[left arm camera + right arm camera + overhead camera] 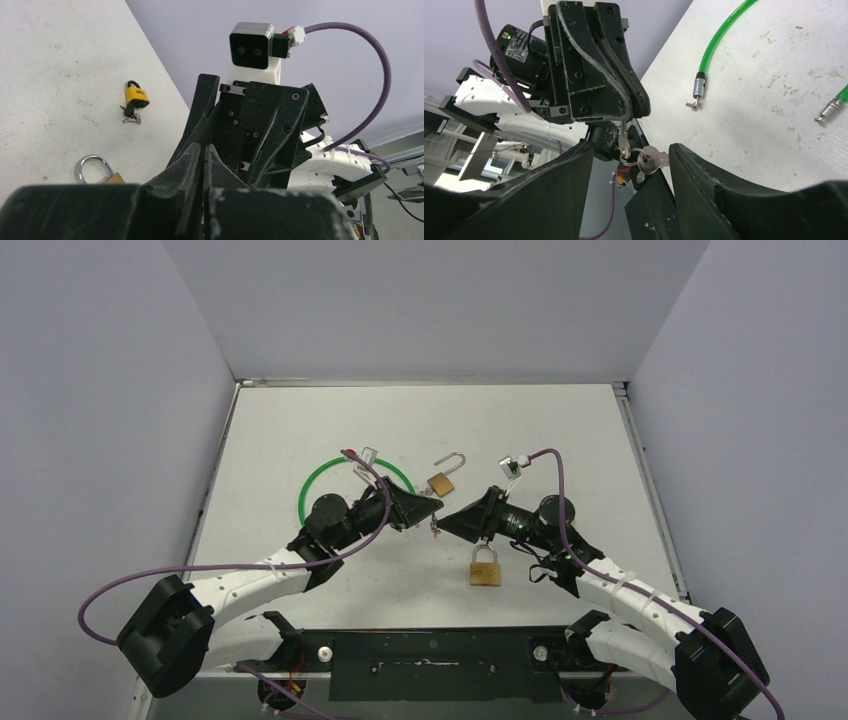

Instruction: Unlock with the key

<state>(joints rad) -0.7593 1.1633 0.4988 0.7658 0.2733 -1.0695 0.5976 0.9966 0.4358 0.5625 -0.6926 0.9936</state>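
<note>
My left gripper is shut on a small silver key, which hangs blade-up from its fingertips. A key ring with two more keys dangles below it, between the spread fingers of my right gripper, which is open. One dangling key touches the right-hand finger. In the top view both grippers meet tip to tip above the table's middle, with the keys under them. A closed brass padlock lies just in front of the right gripper. In the left wrist view, my left fingers are pressed together.
An open brass padlock lies behind the grippers. A green cable loop with metal ends lies under the left arm. A small yellow padlock with keys sits further off on the table. Grey walls surround the table.
</note>
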